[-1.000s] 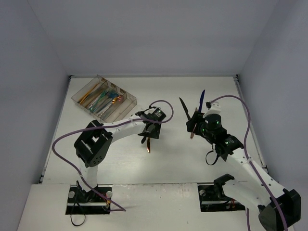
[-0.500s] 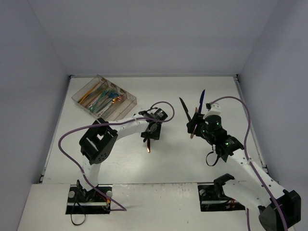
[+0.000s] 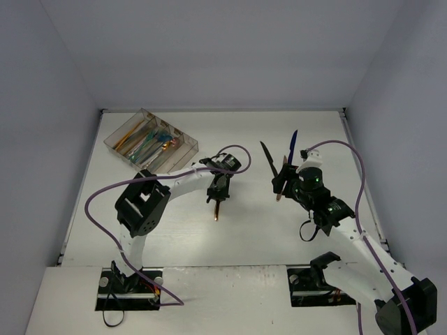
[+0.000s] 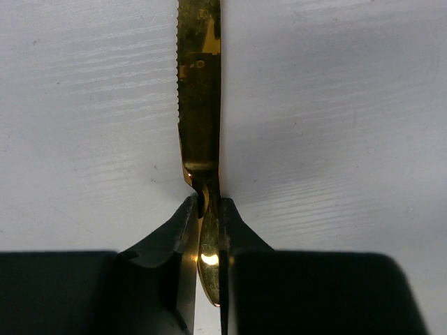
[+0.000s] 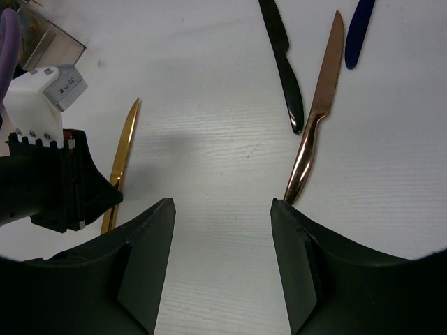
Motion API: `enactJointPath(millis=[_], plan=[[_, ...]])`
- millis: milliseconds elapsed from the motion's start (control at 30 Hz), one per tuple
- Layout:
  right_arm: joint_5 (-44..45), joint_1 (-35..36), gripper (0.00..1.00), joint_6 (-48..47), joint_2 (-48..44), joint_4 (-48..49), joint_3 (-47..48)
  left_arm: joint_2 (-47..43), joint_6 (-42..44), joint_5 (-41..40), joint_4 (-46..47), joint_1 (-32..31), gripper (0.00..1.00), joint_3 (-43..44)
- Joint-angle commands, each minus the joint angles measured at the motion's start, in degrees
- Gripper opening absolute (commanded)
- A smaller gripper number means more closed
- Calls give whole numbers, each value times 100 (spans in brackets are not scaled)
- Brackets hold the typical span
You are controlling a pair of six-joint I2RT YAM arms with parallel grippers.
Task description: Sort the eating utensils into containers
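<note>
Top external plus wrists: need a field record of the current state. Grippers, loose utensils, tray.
left gripper: shut on gold knife, fingers on its handle
gold knife off the surface: cannot tell
right gripper: open, holding nothing
loose ahead of right gripper: copper knife, black knife, blue utensil, only partly in view
tray: far left, holds several utensils

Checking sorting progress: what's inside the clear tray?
The clear tray holds gold, teal and copper-toned utensils lying along its compartments. Overlap and distance hide their count and types.
</note>
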Motion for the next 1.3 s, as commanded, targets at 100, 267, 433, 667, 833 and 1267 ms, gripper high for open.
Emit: enactJointPath(millis=[100,267,433,667,833,1267], plan=[[101,-42,55,-41,-68,218,6,-3,654,-170,-169,96,0,179],[106,-46,55,-35,-100,209,15,-657,1657,-354,-162,91,0,246],[130,-47,55,-44,-74,198,26,-1245,2584,-626,-160,155,0,330],[148,-56,55,-68,-18,168,74,-1855,3872,-600,-192,791,0,520],[141,-65,55,-62,57,156,87,-1688,4857,-176,-169,1731,0,779],[139,-100,55,-96,137,-3,120,-605,5922,661,85,2926,0,1326]])
